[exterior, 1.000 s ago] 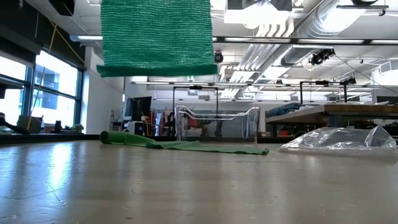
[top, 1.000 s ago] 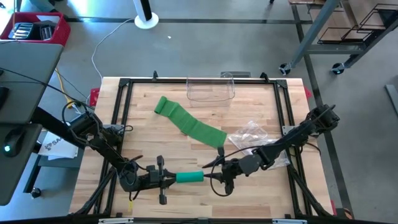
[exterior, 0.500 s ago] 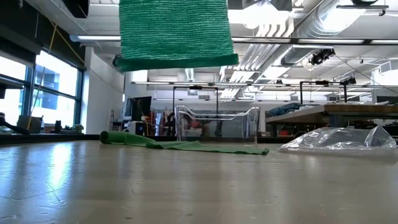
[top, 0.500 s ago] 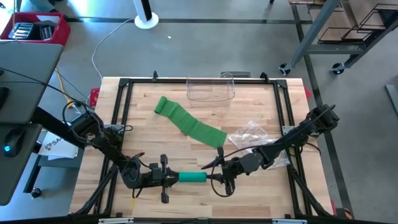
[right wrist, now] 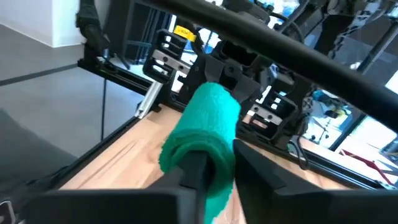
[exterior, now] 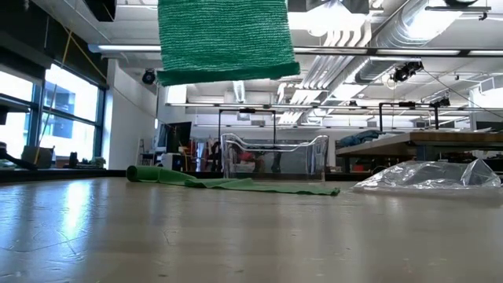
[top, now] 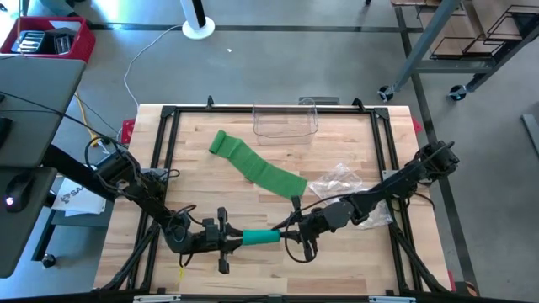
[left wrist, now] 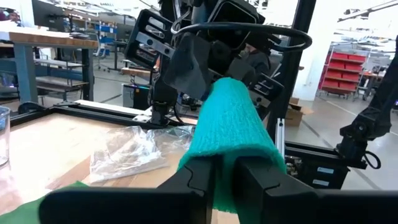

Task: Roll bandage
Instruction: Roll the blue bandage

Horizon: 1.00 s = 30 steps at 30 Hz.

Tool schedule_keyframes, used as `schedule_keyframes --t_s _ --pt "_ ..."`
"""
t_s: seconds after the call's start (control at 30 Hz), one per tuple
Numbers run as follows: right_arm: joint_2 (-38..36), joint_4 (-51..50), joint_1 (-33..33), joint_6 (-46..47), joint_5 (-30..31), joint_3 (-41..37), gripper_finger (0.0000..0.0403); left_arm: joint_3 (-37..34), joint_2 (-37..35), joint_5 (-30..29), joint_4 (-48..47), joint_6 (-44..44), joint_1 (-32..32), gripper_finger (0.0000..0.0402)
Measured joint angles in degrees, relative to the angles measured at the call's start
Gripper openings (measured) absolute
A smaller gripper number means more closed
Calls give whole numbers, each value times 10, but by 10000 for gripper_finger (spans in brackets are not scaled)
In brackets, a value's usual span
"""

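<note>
A wooden bench [top: 210, 181] in a workshop carries a clear plastic tray [top: 285, 123], a crumpled plastic bag [top: 338, 183] and the unrolled green bandage strip [top: 257, 167], all beyond both hands. Near the front edge, the rolled bandage [top: 261, 238] hangs between them: left hand [top: 234, 238] clasping one end, right hand [top: 286, 234] clasping the other.

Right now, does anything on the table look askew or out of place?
Nothing looks damaged or spilled. The green bandage still lies mostly unrolled, slanting across the table, while a separate rolled bandage is held between the left gripper and right gripper. A crumpled plastic bag lies beside the right arm.
</note>
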Motion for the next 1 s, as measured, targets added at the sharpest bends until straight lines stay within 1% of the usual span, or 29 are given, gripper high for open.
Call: schedule_keyframes --t_s 0.1,0.13,0.2,0.3,0.4,0.43,0.47,0.5,0.57,0.63,0.67,0.73,0.8,0.9,1.0 --pt "0 0 0 0 -6 0 16 0 0 -6 0 5 -7 66" --pt "0 0 0 0 -7 0 10 0 0 -12 0 10 -11 73" --pt "0 0 -1 5 -7 0 10 0 0 -33 0 24 -23 85" --pt "-9 -11 -2 24 -6 0 14 0 -7 -89 -5 53 -51 98" --pt "-30 -29 -2 28 -14 0 5 0 -17 -163 -5 93 -85 103" --pt "-38 -29 -3 27 -26 -3 4 0 -21 -183 -6 108 -95 103" --pt "-48 -23 -8 27 -52 -10 5 0 -25 -199 -6 121 -104 103" --pt "-58 -14 -16 28 -92 -19 6 0 -29 -209 -5 133 -110 103" --pt "-75 26 -44 46 -191 -47 6 0 -36 -212 -4 156 -119 104" --pt "-79 104 -78 88 -290 -84 4 0 -39 -207 -5 168 -120 104" --pt "-78 146 -94 114 -320 -103 3 2 -39 -203 -5 175 -117 104" --pt "-73 211 -119 154 -343 -133 3 7 -40 -187 -5 198 -109 104" --pt "-67 245 -136 174 -345 -153 3 11 -40 -165 -5 216 -95 104" --pt "-54 247 -151 194 -346 -155 3 20 -40 -133 -1 231 -66 104" --pt "-45 248 -152 198 -356 -150 3 28 -40 -95 0 231 -39 104"
